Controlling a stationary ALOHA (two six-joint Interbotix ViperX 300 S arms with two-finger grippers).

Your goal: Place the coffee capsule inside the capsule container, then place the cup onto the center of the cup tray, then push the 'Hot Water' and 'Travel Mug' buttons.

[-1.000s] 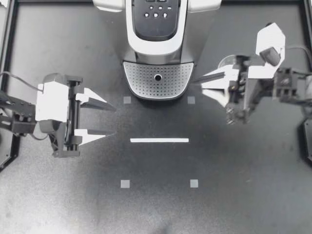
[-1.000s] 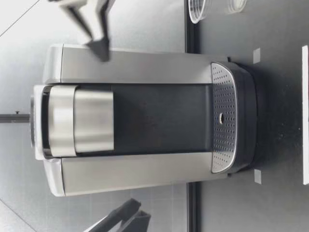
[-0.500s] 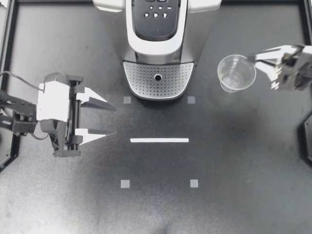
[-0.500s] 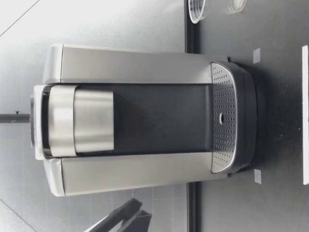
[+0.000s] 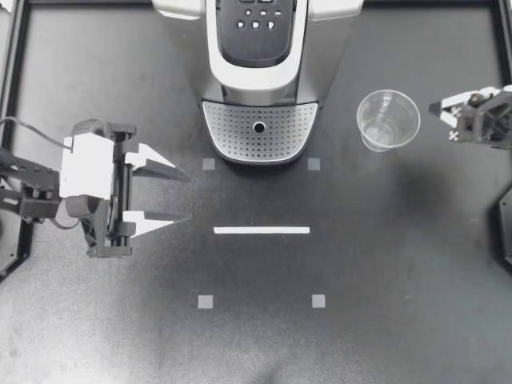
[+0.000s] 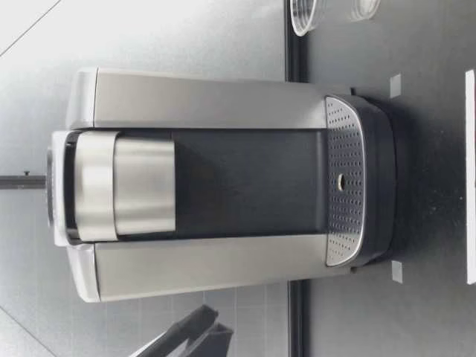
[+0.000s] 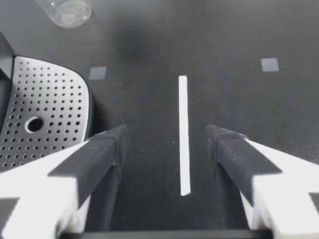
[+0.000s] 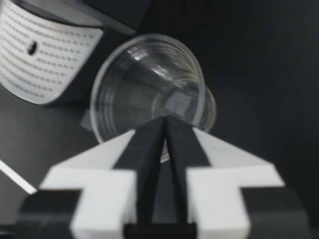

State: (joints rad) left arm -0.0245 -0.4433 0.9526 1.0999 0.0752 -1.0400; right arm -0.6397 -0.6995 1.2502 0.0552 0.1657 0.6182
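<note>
On the matte black tabletop (image 5: 400, 280): one white tape strip (image 5: 262, 230) and small grey square markers (image 5: 206, 302) set around it. A black frame rail (image 5: 12, 96) runs along the edge. In the low view, a pale plain wall (image 6: 149, 37) stands behind.

The silver-and-black coffee machine (image 5: 256, 48) stands at the far middle of the tabletop. Its perforated metal cup tray (image 5: 259, 132) faces the tape strip and is bare.

The clear plastic cup (image 5: 388, 120) stands upright on the tabletop, beside the machine on my right side and off the cup tray.

Right tool (image 5: 436, 108): fingers slightly apart, nothing between them. The top view shows it near the cup's rim with a gap, on the side away from the machine. In the right wrist view the cup sits just ahead of the fingertips.

Left tool (image 5: 188, 196): fingers spread wide, gripping nothing, well apart from the cup. In the left wrist view the tape strip lies ahead between the fingers, with the cup tray off to one side.
</note>
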